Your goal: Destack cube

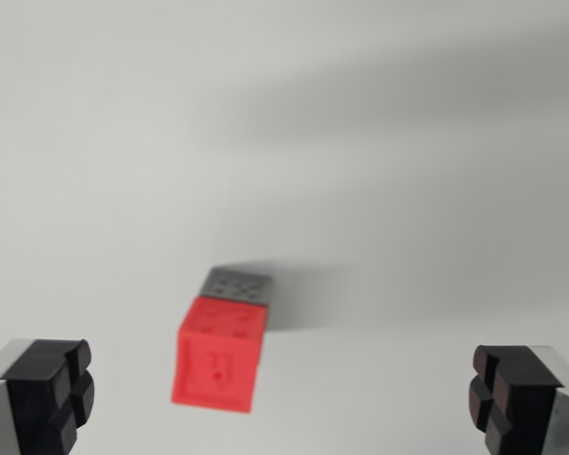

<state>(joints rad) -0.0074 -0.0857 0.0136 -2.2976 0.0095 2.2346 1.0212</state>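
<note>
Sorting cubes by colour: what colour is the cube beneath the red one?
Grey cube, with small dark dots on its side; the wrist view shows it.

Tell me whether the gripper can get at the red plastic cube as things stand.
Probably yes. The gripper is open, its fingers wide apart, and the red plastic cube sits between them with nothing in front. A grey cube shows just beneath it.

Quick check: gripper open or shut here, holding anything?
Gripper: open, fingers spread wide, holding nothing; the red cube sits untouched between them.
</note>
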